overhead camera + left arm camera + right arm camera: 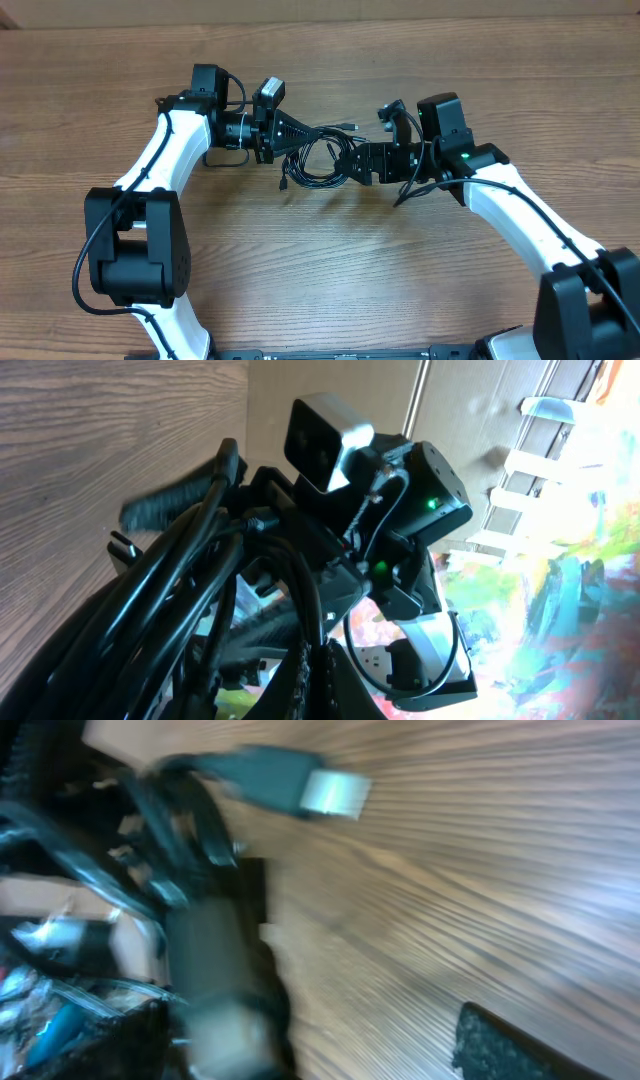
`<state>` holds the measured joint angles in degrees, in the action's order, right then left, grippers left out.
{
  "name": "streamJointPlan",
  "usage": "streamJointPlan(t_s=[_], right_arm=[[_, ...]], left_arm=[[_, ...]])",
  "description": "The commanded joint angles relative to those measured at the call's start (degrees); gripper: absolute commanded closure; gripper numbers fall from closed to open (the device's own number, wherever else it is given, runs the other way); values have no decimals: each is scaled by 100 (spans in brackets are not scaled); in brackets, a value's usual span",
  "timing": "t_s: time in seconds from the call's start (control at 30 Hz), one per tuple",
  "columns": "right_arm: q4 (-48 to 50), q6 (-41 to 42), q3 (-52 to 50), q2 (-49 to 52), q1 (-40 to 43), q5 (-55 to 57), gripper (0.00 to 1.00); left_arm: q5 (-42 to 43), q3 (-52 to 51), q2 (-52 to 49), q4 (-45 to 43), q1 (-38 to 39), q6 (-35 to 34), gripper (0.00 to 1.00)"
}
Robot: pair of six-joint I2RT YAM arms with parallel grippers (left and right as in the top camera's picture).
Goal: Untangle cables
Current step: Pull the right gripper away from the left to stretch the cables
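The left gripper (308, 133) was closed, its two black fingers drawn to a point on the cables (316, 164), which hung from it in loose black loops above the table (330, 265). In the left wrist view the same cords filled the lower left of the picture, thick and glossy, running together toward the bottom edge. Just right of the loops, facing the left gripper from the other side, the right gripper (352, 162) stood with its jaws apart. In its own wrist view, badly blurred, one textured finger pad (505, 1042) showed at the lower right, with bare wood between it and the dark shapes on the left, and nothing lay in that gap. One strand led from the bundle up to a plug (350, 125) hanging in the air between the two arms; the right wrist view showed a dark plug body with a pale silver tip. Behind the cords, the left wrist view took in the right arm's grey camera (325, 438) and two green lights (432, 503) on its black housing. The table was light-brown wood grain throughout. Beyond its edge stood a beige wall (470, 410), a white slatted frame (540, 470), and a smear of bright colours too blurred to make out.
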<state>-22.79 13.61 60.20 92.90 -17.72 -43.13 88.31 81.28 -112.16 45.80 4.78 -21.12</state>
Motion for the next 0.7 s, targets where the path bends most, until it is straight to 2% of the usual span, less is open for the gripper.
streamJointPlan(t_s=[0.0,0.03,0.1,0.17,0.23,0.27,0.3,0.33,0.37,0.43,0.53,0.67], right_arm=[[507,15,-15,70,-33,-1517,34],[616,17,-15,70,-33,-1572,48],[737,15,-15,70,-33,-1486,86],[732,17,-13,68,-22,-1215,96],[730,136,-13,66,7,-960,96],[730,236,-9,63,37,-887,96],[717,323,9,59,76,-874,96],[658,391,50,55,114,-874,96],[385,420,229,26,208,-839,96],[-103,302,525,-33,308,-601,96],[-1062,-116,1102,-98,380,13,96],[-2452,-614,1998,-98,302,1475,96]], left_arm=[[232,129,20,-24,13,-107,96],[229,129,20,-24,13,-70,96],[229,129,20,-24,13,39,96],[227,129,20,-63,11,238,96],[101,129,20,-173,11,551,90],[-44,129,20,-175,9,621,85],[-186,129,20,-175,2,619,75],[-330,129,20,-195,-11,619,63],[-608,129,20,-273,-52,616,31],[-852,129,20,-280,-103,614,14],[-1204,129,20,-278,-177,614,11],[-1567,129,20,-238,-177,592,12]])
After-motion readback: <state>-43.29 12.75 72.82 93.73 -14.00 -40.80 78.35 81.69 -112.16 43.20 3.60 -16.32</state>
